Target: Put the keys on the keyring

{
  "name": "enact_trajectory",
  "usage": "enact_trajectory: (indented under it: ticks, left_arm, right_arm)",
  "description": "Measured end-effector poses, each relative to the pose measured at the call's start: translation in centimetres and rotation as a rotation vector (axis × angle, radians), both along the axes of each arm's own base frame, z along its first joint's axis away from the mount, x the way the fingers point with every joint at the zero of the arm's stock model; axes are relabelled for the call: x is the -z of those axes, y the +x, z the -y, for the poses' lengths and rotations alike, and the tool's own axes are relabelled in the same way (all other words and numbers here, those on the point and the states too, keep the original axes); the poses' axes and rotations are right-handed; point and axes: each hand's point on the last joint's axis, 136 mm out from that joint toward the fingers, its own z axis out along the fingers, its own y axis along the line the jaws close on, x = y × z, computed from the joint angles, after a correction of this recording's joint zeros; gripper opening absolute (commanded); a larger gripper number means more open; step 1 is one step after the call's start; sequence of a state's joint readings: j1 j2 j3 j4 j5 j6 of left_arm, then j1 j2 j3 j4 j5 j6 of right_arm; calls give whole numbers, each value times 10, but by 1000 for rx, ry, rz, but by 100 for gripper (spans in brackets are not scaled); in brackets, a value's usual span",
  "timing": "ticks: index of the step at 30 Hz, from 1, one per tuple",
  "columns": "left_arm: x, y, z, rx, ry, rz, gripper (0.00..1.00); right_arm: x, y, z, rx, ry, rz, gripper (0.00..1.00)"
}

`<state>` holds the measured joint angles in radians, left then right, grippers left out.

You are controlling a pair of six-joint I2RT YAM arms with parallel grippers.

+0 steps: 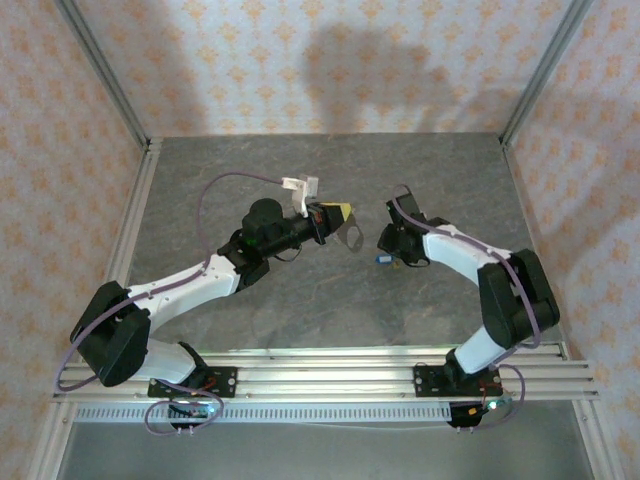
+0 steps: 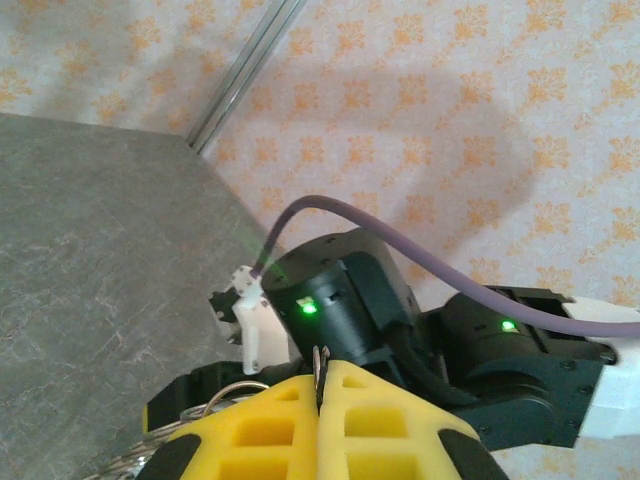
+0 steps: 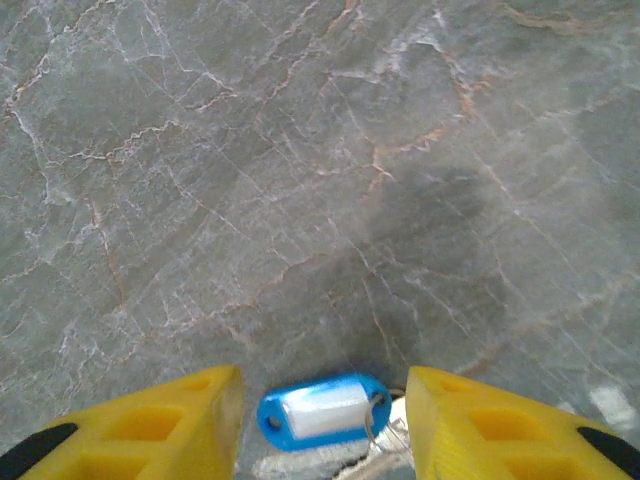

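— What does the table (image 1: 300,320) look like?
— A flat grey top, veined like marble. The right wrist view shows pale and rusty cracks running across it. Aluminium rails (image 1: 330,368) line its lower edge in the top view.
— Anything lying on it?
— One key (image 3: 322,410), bottom middle of the right wrist view. Its blue oval tag with a white label lies flat, with a thin metal ring at its right end.

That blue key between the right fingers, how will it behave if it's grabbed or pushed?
Likely light: the key is tiny beside the right fingers. Lying flat on the smooth table, it may skid when nudged. Its metal end looks loosely linked, so it could dangle.
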<state>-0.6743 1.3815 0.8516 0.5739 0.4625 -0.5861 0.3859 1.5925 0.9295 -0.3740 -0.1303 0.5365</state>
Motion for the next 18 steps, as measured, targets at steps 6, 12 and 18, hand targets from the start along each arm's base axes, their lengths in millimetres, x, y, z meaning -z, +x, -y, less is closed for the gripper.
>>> enact_trajectory:
  ticks: [6,12,18]
  left_arm:
    - [-2,0,0,0,-2,2,0]
    - [-6,1,1,0,-7,10,0]
    - [-9,1,1,0,-7,14,0]
  right_arm:
    - [12,0,0,-11,-18,-29,46]
    - [20,-3,1,-12,-26,-48,46]
    - [31,-13,5,-12,-35,-73,46]
